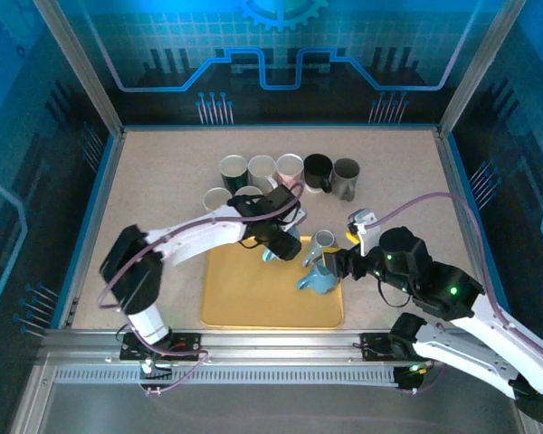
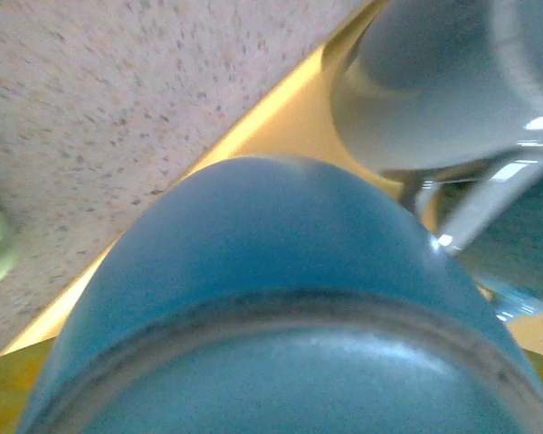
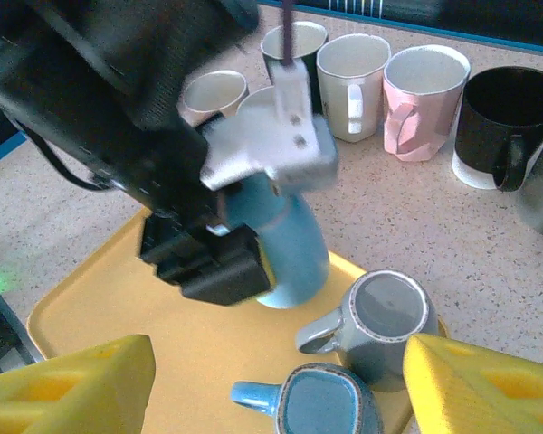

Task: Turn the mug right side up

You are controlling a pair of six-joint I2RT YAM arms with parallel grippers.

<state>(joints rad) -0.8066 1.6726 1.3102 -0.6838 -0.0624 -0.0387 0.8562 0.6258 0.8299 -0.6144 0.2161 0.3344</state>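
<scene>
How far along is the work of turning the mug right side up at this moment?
Done: the left claw seems closed on the light blue mug on the yellow tray. In hand: that grip; the mug's base faces up, so it is not turned yet. Left: lift it, turn it over and set it down upright. The right claw hangs open, holding nothing.

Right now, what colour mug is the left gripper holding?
Light blue glazed mug, clearest in the right wrist view.
</scene>
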